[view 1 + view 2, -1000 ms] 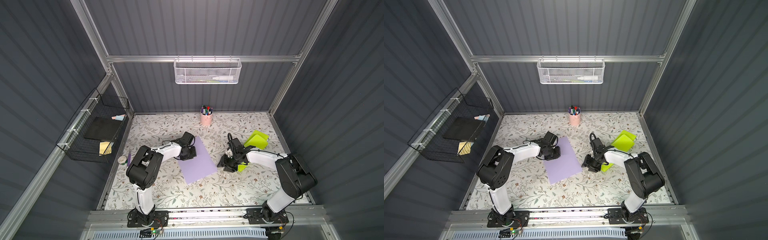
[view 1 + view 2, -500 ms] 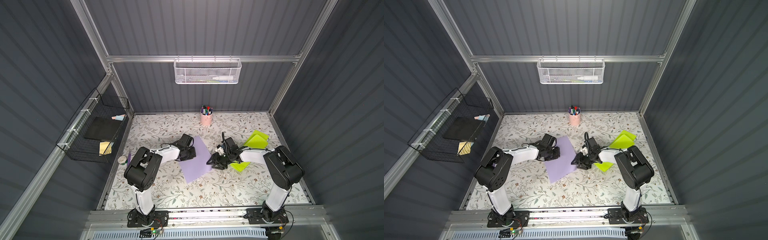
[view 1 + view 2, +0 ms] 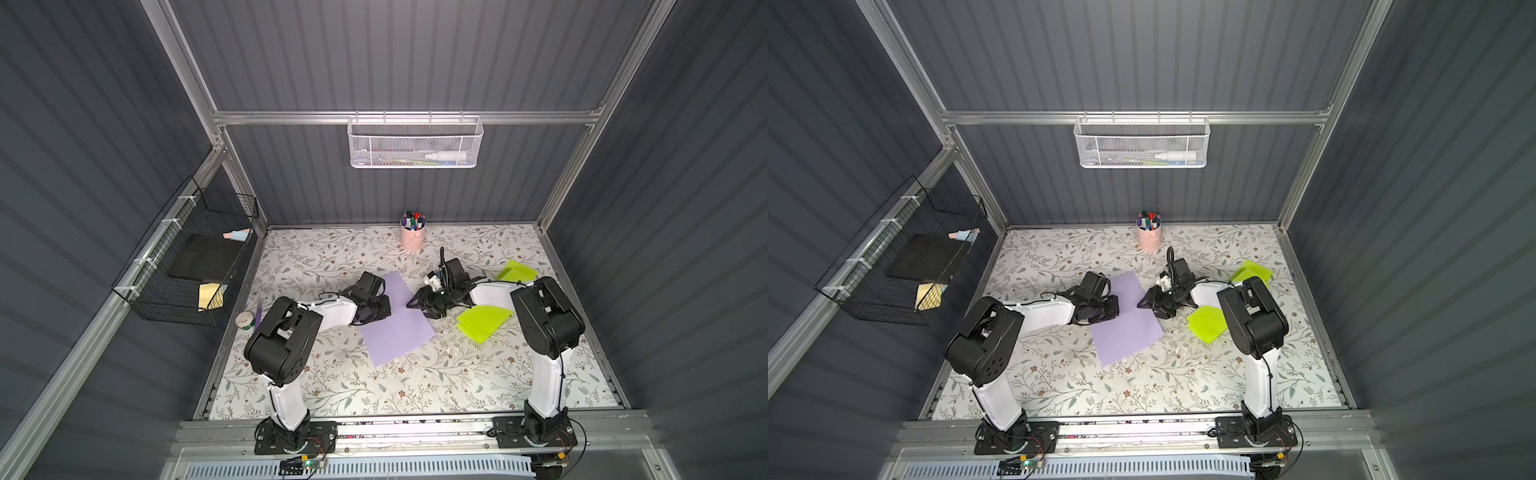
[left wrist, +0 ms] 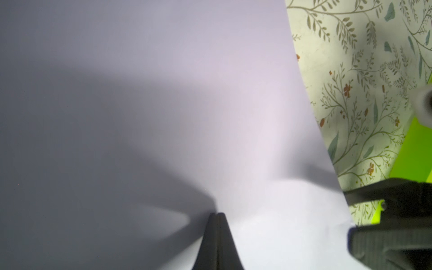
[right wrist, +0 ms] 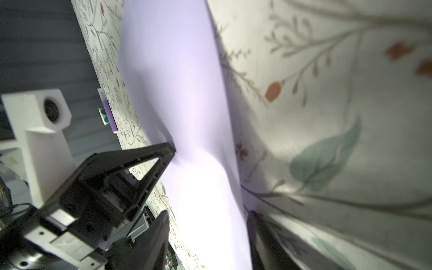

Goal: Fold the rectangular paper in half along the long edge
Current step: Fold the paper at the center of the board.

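Purple paper [image 3: 395, 328] lies flat on the tabletop [image 3: 332, 395], below the centre of the frame in both top views, turned a little askew. The left gripper [image 3: 379, 309] is pinched fully closed, its tip planted on the sheet near its middle: an anchor, not a grasp. The right gripper [image 3: 417, 302] is at the right edge with its jaws about half apart. In the right wrist view its fingertips [image 5: 161, 224] straddle that edge with nothing clamped. Whether one of them is actually under the paper I can't tell, as that view is blurred.

So the step in hand, I'd judge, is picking up the right edge. To do it well, get one finger beneath the edge and close gently. Then lift and carry it across in a low arc to the left edge, matching corners before anything gets pressed. The left tip should bear down so the sheet can't slide or spin. It does sit about where the crease wants to fall, though, so it will need to clear out in time.

Around it, a green sheet [image 3: 484, 324] lies just lower right of the right gripper, and another [image 3: 515, 270] sits further to the upper right. Both are near enough for that arm to drag. The pink pen cup [image 3: 411, 237] at the back and the tape roll [image 3: 245, 319] at the left margin are well apart and no trouble.
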Controlling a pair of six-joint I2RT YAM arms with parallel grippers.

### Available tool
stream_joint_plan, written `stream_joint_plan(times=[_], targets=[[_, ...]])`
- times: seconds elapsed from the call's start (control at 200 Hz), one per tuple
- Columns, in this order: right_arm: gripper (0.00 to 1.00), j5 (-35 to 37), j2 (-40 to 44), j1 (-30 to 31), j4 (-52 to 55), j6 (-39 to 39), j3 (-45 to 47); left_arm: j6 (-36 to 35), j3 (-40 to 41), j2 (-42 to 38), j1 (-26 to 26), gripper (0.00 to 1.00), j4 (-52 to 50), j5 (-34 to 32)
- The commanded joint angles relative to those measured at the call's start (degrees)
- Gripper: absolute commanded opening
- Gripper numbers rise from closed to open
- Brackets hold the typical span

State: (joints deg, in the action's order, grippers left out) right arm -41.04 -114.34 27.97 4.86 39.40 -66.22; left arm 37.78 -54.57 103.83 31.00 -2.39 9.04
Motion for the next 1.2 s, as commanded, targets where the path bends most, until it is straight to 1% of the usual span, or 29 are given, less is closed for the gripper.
stream_joint_plan(times=[0.0, 0.17, 0.225, 0.29, 0.41, 0.585, 0.755, 0.805, 0.951, 1.041, 1.196], targets=[[0.51, -1.66, -1.61, -0.2, 2.65, -2.23, -2.57, 0.45, 4.78, 3.34, 0.89, 0.0, -9.65, -0.21], [0.45, -4.75, -4.12, -0.1, 3.56, -3.69, -3.59, 0.36, 5.31, 3.21, 0.98, 0.0, -9.21, -0.16], [0.42, -4.17, -4.35, -0.15, 3.97, -4.03, -3.48, 0.28, 5.37, 3.06, 0.98, 0.0, -9.12, -0.16], [0.35, -2.87, -4.64, -0.1, 5.95, -5.26, -3.93, 0.21, 5.4, 3.13, 0.99, 0.0, -8.96, -0.08], [0.32, -1.12, -5.86, -0.13, 8.81, -7.84, -5.79, 0.1, 5.49, 3.1, 1.02, 0.0, -8.68, 0.36], [0.31, -1.24, -8.1, -0.11, 11.5, -10.47, -9.89, 0.01, 5.77, 2.54, 1.08, 0.0, -8.68, 0.37], [0.21, -0.22, -10.25, -0.1, 14.87, -12.31, -13.59, 0.01, 6.05, 2.11, 1.16, 0.0, -8.68, 0.27], [0.2, -0.09, -10.62, -0.11, 15.45, -12.68, -13.95, 0.01, 6.08, 1.96, 1.16, 0.0, -8.68, 0.25], [0.09, 0.26, -10.14, -0.15, 15.18, -12.71, -13.19, -0.07, 6.06, 1.63, 1.16, 0.0, -8.59, 0.19], [0.0, 0.46, -8.79, -0.11, 14.78, -12.63, -12.17, -0.33, 5.61, 1.68, 1.17, 0.0, -8.84, 0.06], [0.0, 2.03, -3.91, -0.11, 11.84, -10.84, -7.61, -1.78, 2.16, 1.9, 1.16, 0.0, -10.91, -0.89]])
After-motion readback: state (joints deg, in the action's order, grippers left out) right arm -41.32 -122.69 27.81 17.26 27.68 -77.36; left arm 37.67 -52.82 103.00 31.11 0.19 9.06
